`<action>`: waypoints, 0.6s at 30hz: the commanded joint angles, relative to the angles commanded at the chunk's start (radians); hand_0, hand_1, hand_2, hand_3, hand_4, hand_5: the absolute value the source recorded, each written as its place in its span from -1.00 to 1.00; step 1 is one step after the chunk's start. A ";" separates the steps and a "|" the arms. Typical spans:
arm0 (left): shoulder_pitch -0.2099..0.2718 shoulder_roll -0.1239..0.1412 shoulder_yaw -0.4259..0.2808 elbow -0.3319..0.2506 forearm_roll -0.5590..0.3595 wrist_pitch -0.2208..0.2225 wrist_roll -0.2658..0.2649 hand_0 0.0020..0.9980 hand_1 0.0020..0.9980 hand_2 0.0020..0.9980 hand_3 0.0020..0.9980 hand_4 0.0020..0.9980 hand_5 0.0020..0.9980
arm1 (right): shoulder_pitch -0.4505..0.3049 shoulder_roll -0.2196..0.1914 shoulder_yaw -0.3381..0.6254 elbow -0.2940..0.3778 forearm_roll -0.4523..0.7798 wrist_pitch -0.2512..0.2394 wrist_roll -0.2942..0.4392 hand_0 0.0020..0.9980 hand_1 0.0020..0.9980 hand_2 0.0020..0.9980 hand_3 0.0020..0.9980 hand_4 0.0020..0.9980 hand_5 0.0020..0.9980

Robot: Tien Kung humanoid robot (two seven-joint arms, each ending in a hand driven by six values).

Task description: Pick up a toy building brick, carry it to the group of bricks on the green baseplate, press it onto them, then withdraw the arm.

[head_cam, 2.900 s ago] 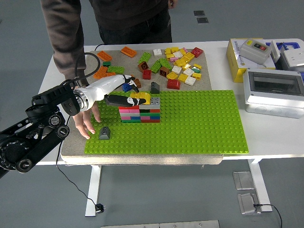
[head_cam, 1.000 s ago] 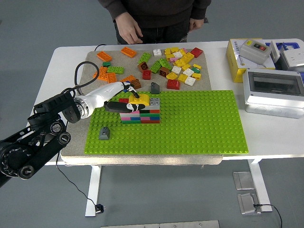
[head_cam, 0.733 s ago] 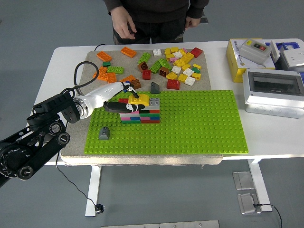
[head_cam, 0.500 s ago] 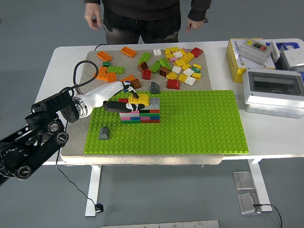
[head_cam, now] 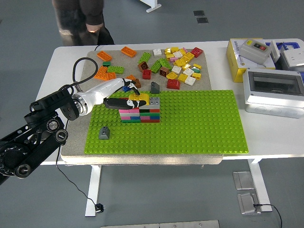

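- The white worktop carries a flat green studded baseplate.
- The left hand lies over the multicoloured stack of bricks.
- Its fingers grip a small yellow brick, which rests on top of the stack.

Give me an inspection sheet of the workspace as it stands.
Surface: white table carrying a grey mat with the green baseplate on it.
Job's things: stacked bricks on the baseplate, yellow brick on top.
Clutter: loose bricks on the mat beyond the baseplate; lone grey brick on the baseplate's near left; electrical boxes at right.
Grippers: left robot hand at the yellow brick, grip unclear; right one not seen.
Cables: black cable looping above the left arm.
Surroundings: person standing off the far left corner.
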 joint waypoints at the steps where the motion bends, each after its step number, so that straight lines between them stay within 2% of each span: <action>1: 0.002 0.001 -0.009 -0.006 0.004 0.001 -0.001 1.00 0.94 0.90 0.29 0.71 0.51 | 0.000 0.000 0.001 0.000 -0.001 0.000 0.000 0.57 0.42 0.50 0.45 0.10 0.73; 5: 0.040 0.031 -0.085 -0.071 0.025 0.009 -0.007 1.00 0.94 0.89 0.32 0.71 0.50 | 0.001 0.000 0.004 0.000 -0.011 -0.002 -0.002 0.57 0.42 0.50 0.45 0.10 0.73; 7: 0.083 0.068 -0.135 -0.119 0.031 0.016 -0.012 1.00 0.94 0.89 0.32 0.71 0.50 | -0.002 0.001 0.006 0.000 -0.010 -0.002 -0.002 0.57 0.42 0.50 0.45 0.10 0.73; 8: 0.105 0.088 -0.160 -0.144 0.029 0.022 -0.017 1.00 0.93 0.90 0.41 0.66 0.43 | -0.004 0.001 0.008 0.000 -0.012 -0.002 -0.003 0.56 0.42 0.50 0.45 0.09 0.73; 9: 0.128 0.109 -0.187 -0.170 0.024 0.028 -0.023 1.00 0.93 0.90 0.41 0.66 0.43 | -0.005 0.002 0.012 0.000 -0.016 -0.003 -0.004 0.56 0.42 0.50 0.45 0.09 0.73; 12: 0.203 0.166 -0.265 -0.238 -0.016 0.067 -0.072 1.00 0.93 0.90 0.41 0.66 0.43 | -0.008 0.002 0.029 0.000 -0.033 -0.004 -0.011 0.56 0.42 0.50 0.45 0.09 0.73; 13: 0.227 0.178 -0.289 -0.239 -0.039 0.085 -0.094 1.00 0.93 0.90 0.41 0.66 0.43 | -0.010 0.003 0.039 0.000 -0.042 -0.005 -0.014 0.56 0.42 0.50 0.45 0.09 0.73; 14: 0.251 0.182 -0.312 -0.220 -0.057 0.099 -0.115 0.99 0.93 0.92 0.62 0.55 0.24 | -0.011 0.004 0.052 0.000 -0.053 -0.006 -0.018 0.57 0.42 0.50 0.45 0.09 0.74; 18: 0.327 0.176 -0.338 -0.146 -0.067 0.132 -0.178 0.99 0.93 0.92 0.62 0.55 0.24 | -0.011 0.006 0.080 0.000 -0.079 -0.008 -0.026 0.57 0.42 0.50 0.45 0.09 0.74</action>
